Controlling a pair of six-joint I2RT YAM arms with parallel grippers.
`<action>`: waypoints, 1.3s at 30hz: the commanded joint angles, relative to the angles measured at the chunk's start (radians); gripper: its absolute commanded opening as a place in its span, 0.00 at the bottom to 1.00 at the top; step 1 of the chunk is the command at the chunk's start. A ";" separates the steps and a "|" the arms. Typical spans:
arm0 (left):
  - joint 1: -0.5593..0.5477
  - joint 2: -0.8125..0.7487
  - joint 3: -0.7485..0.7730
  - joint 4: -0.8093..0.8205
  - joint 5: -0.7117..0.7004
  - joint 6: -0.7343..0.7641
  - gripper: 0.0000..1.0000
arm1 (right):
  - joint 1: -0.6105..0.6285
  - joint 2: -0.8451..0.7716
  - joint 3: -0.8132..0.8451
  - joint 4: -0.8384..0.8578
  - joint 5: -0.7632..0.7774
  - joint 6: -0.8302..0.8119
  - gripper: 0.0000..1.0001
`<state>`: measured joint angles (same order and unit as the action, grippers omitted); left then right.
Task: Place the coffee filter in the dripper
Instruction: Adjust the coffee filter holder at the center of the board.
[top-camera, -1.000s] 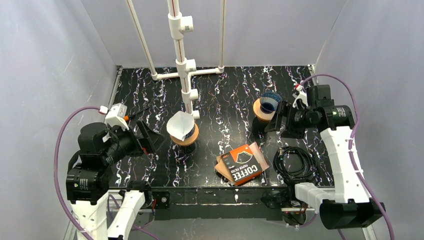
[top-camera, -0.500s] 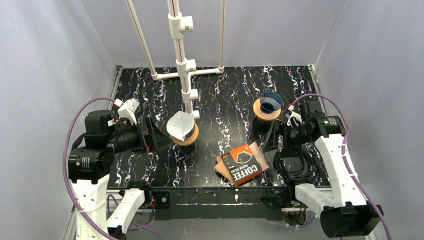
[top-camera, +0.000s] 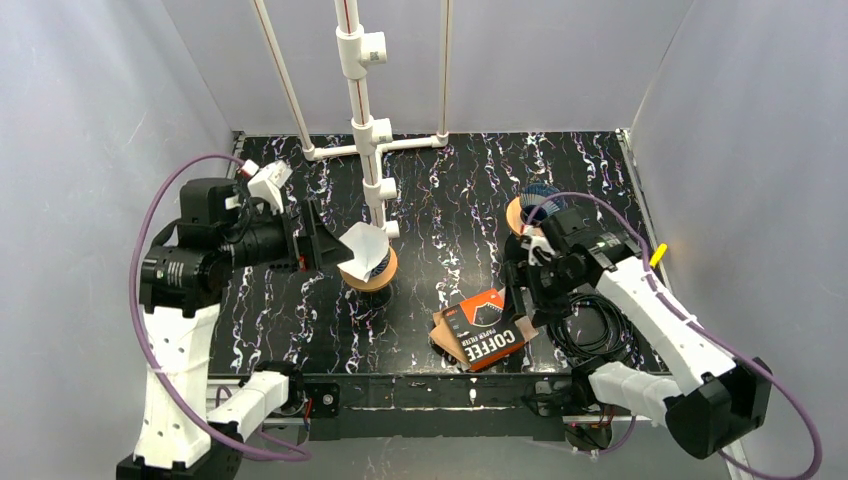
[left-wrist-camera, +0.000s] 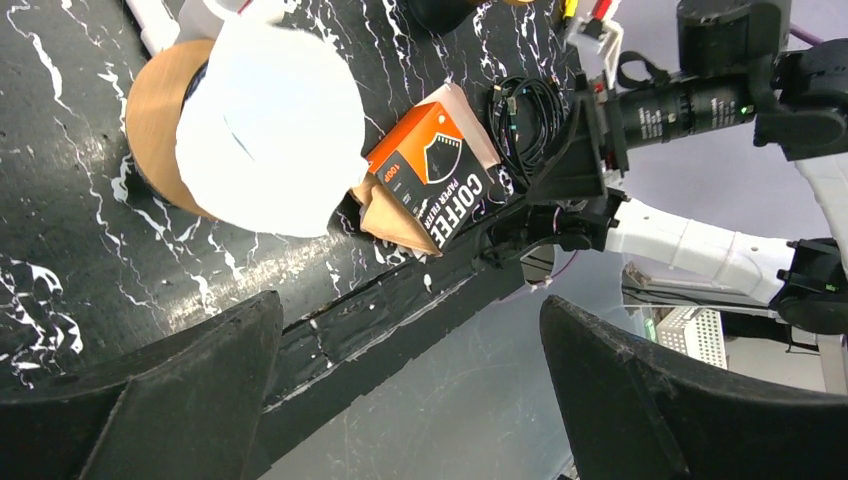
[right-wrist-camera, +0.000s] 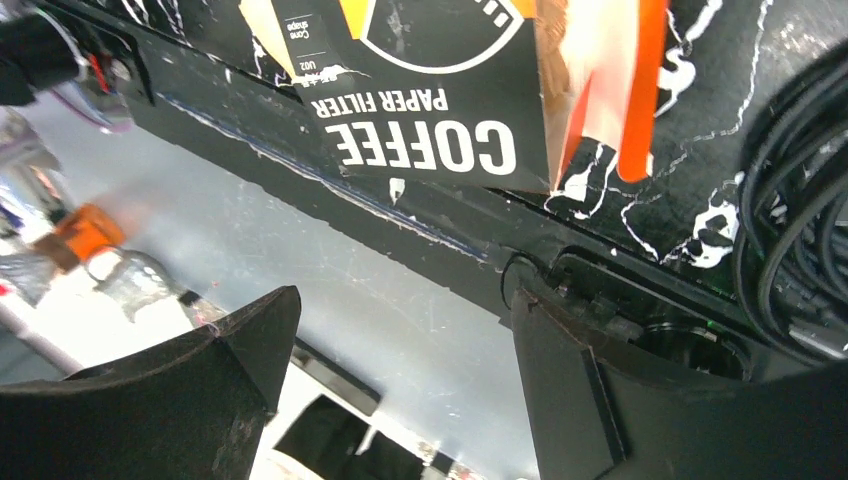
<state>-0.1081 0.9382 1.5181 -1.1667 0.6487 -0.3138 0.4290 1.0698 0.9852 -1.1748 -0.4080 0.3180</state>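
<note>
Pipe stand (top-camera: 358, 60) at 12 o'clock of the dripper (top-camera: 381, 276), box (top-camera: 490, 335) at 4. Filter (top-camera: 358, 248) sits in it, point down, top leaning toward 10; left tool (left-wrist-camera: 410, 395) and right tool (right-wrist-camera: 400, 390) gape wide, empty

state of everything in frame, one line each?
paper filter: in left dripper, leaning, ungripped
left dripper: upright, holds the filter
right dripper: upright, no paper visible, partly hidden by arm
filter box: lying flat, label up
cable: coiled
left gripper: open, empty
right gripper: open, empty
</note>
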 joint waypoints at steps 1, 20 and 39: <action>-0.056 0.068 0.092 0.016 -0.042 0.026 0.99 | 0.173 0.041 0.031 0.102 0.111 0.087 0.86; -0.225 0.209 0.277 -0.004 -0.146 -0.048 0.99 | 0.840 0.367 0.029 0.293 0.402 0.225 0.76; -0.226 0.131 0.250 0.013 -0.168 -0.013 0.99 | 0.812 0.486 0.048 0.356 0.527 0.178 0.81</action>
<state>-0.3298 1.0988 1.7866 -1.1530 0.4812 -0.3481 1.2568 1.5475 0.9623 -0.8131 0.0616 0.5125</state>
